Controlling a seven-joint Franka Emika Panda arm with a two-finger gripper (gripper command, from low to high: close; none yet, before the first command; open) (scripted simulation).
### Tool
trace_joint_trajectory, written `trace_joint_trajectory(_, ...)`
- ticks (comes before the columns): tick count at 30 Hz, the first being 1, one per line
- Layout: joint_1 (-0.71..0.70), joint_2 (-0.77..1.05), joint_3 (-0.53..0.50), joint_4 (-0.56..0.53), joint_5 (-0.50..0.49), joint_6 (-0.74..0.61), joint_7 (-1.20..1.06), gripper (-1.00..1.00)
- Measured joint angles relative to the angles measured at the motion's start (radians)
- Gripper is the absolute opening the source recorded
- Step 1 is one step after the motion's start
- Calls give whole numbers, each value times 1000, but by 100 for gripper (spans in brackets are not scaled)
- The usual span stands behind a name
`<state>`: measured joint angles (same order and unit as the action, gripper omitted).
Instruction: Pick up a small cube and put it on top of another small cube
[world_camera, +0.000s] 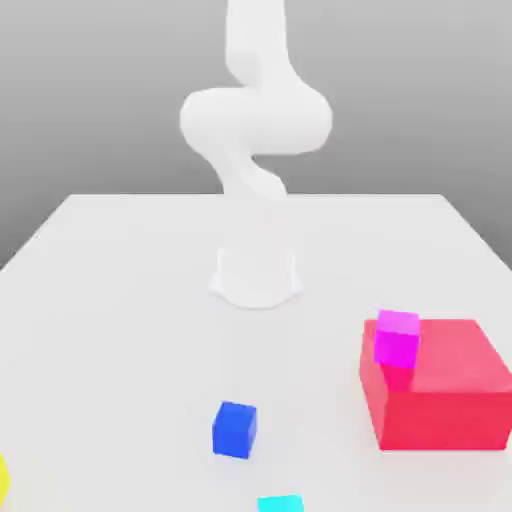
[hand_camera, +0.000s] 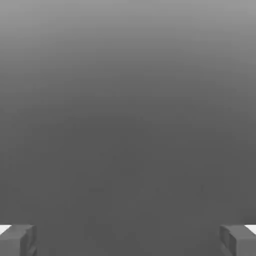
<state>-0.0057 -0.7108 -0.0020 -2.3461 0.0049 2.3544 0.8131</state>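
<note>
You are looking over a broad, pale tabletop (world_camera: 130, 330) that is spreading out flat, smooth and almost white, its far edge running straight behind the arm's base (world_camera: 256, 278). Beyond it, a plain grey backdrop (world_camera: 110, 110) is fading softly from one tone to another, and in the hand view you are facing a similar smooth grey, shading from lighter to darker.

The white arm (world_camera: 257, 120) is rising from the table in rounded, glossy-looking segments, its outlines nearly melting into the bright surface. Your claw (hand_camera: 128, 240) is standing spread, its two dark, blocky fingers sitting well apart with nothing between them.

The small deep-blue cube (world_camera: 234, 430) is resting on the open table in front of the arm, toward the exterior view's near side, showing you plain, matte-looking faces and crisp edges. Near it, a cyan piece (world_camera: 281, 504) is being cut off by the picture's edge. Over at the exterior view's right, a big red block (world_camera: 445, 400) is lying flat, broad and smooth-sided. A magenta cube (world_camera: 397, 339) is overlapping its upper face and front edge; you cannot tell whether the two are touching. At the exterior view's left border, a yellow thing (world_camera: 3, 482) is peeking in, partly cropped.
</note>
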Motion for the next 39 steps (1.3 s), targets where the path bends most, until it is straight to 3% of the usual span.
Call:
trace_joint_trajectory(21,-44,770,-16,-390,3,469,140,0)
trace_joint_trajectory(27,-50,987,-9,-371,12,639,139,0)
trace_joint_trajectory(28,-52,1019,-6,-365,14,665,137,-100)
trace_joint_trajectory(35,-54,1025,-5,-364,10,670,140,-100)
trace_joint_trajectory(39,-51,905,-10,-387,2,573,147,-100)
